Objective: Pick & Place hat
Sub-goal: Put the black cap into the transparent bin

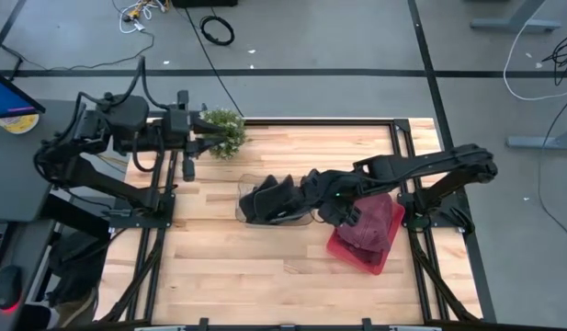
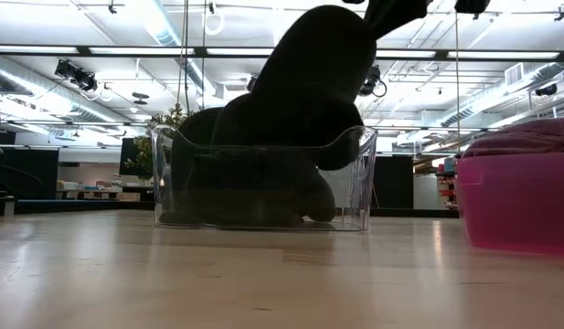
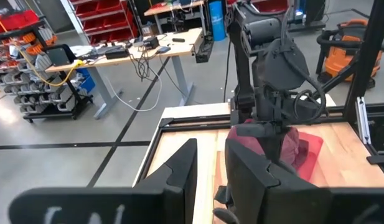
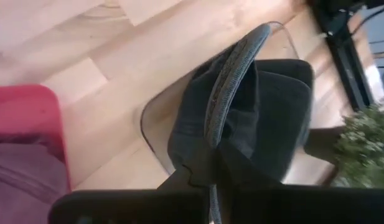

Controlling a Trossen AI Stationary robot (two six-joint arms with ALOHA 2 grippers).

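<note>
My right gripper (image 4: 210,180) is clamped on the brim of a dark grey fabric hat (image 4: 241,118), which hangs into the clear plastic bin (image 1: 251,216) mid-table. Beside it sits a red plastic tray (image 1: 343,250) of maroon cloth (image 1: 375,221). My left gripper (image 1: 205,140) waits near the small green plant (image 1: 223,129), fingers slightly apart.

Evenly lit from bright ceiling strip lights (image 2: 126,50), glaring in the low view. Backlit there, with the dark hat (image 2: 291,119) in the clear bin (image 2: 355,183) reduced to silhouette. Soft shadows on the table (image 1: 265,267). Blurred in the right wrist view, especially the plant (image 4: 363,146).
</note>
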